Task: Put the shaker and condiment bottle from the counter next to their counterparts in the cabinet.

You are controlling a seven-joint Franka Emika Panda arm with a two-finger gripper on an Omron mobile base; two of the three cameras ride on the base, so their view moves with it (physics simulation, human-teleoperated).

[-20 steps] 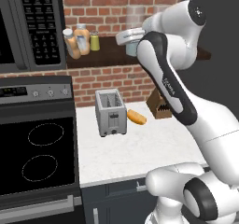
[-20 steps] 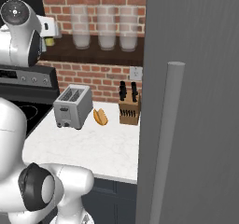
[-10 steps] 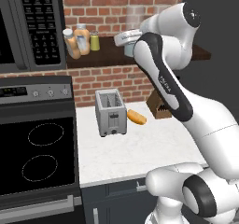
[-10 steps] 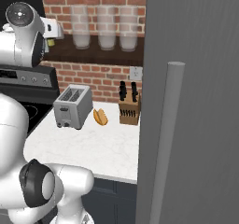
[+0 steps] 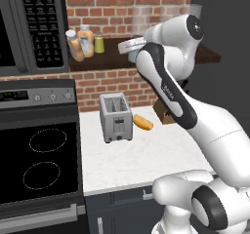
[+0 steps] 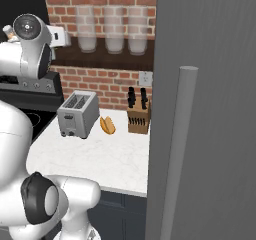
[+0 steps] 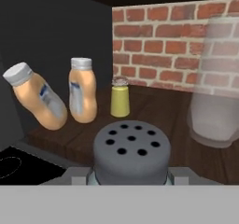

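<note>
The end effector (image 7: 130, 178) grips the shaker (image 7: 131, 152) upright by its body, held at the cabinet (image 7: 158, 111) shelf near the yellow-green shaker (image 7: 120, 97), probably to set it alongside its counterpart.

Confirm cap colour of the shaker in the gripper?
Dark grey, with black holes on top. The shaker cap shows best in the hand view.

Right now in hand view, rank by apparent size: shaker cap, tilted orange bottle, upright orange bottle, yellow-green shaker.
1. shaker cap, largest only because it sits closest to the camera
2. tilted orange bottle
3. upright orange bottle
4. yellow-green shaker
</note>
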